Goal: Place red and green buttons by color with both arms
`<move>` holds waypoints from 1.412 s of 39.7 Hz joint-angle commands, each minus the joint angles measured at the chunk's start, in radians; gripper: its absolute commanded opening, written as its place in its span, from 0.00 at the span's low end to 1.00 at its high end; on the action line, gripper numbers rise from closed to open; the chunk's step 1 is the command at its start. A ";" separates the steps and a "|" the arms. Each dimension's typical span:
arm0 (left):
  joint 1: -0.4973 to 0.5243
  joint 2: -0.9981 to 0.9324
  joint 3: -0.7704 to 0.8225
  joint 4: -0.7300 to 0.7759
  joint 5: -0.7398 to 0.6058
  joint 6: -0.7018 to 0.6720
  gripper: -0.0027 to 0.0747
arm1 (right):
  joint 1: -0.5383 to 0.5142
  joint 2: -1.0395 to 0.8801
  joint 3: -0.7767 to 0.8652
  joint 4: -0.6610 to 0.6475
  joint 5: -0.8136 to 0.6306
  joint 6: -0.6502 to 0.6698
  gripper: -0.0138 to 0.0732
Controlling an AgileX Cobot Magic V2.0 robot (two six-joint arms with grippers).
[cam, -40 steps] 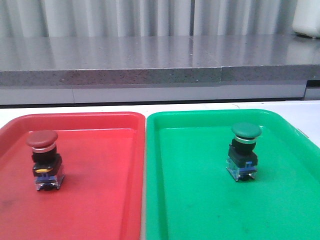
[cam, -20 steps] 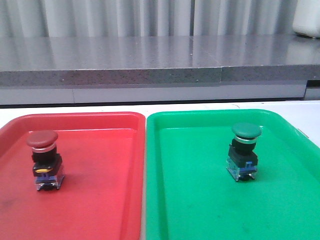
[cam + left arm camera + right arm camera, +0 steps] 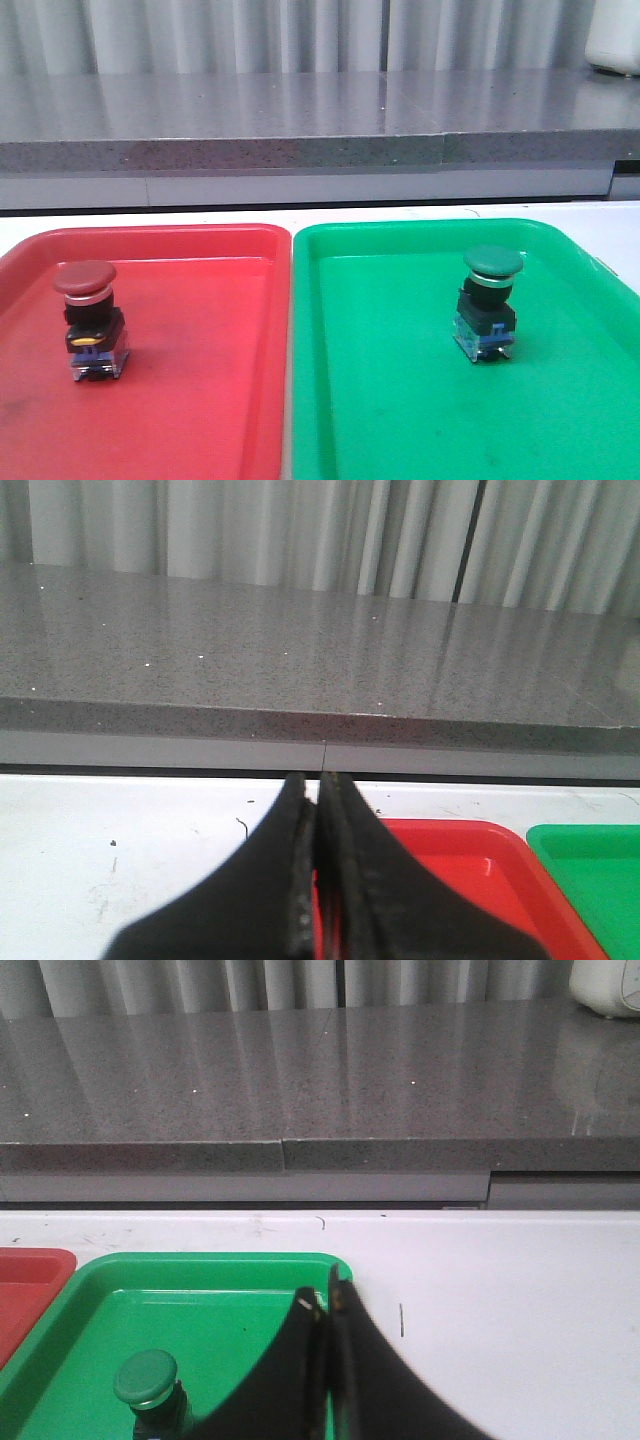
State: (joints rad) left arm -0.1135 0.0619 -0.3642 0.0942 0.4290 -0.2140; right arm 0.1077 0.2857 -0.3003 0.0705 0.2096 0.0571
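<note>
The red button [image 3: 88,318] stands upright on the red tray [image 3: 200,400], near its left side. The green button [image 3: 489,300] stands upright on the green tray [image 3: 400,400], right of its middle; it also shows in the right wrist view [image 3: 148,1390]. Neither arm shows in the front view. My left gripper [image 3: 318,780] is shut and empty, held high on the near side, short of the trays. My right gripper [image 3: 325,1298] is shut and empty, held high on the near side, apart from the green button.
The two trays lie side by side on a white table [image 3: 150,216]. A grey stone ledge [image 3: 300,120] runs behind the table, with pale curtains beyond. A white object [image 3: 613,40] stands on the ledge at the far right.
</note>
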 commanded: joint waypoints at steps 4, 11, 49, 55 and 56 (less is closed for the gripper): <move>0.002 0.010 -0.024 0.004 -0.086 -0.002 0.01 | -0.008 0.006 -0.028 -0.007 -0.089 -0.007 0.08; 0.002 0.010 -0.024 0.004 -0.086 -0.002 0.01 | -0.008 0.006 -0.028 -0.007 -0.089 -0.007 0.08; 0.137 -0.086 0.393 -0.181 -0.302 0.122 0.01 | -0.008 0.006 -0.028 -0.007 -0.085 -0.007 0.08; 0.137 -0.086 0.393 -0.181 -0.302 0.122 0.01 | -0.008 0.006 -0.028 -0.007 -0.085 -0.007 0.08; 0.137 -0.086 0.393 -0.181 -0.302 0.122 0.01 | -0.008 0.006 -0.028 -0.007 -0.085 -0.007 0.08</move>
State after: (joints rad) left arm 0.0238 -0.0056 0.0038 -0.0755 0.2019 -0.0882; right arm 0.1069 0.2857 -0.3003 0.0705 0.2075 0.0571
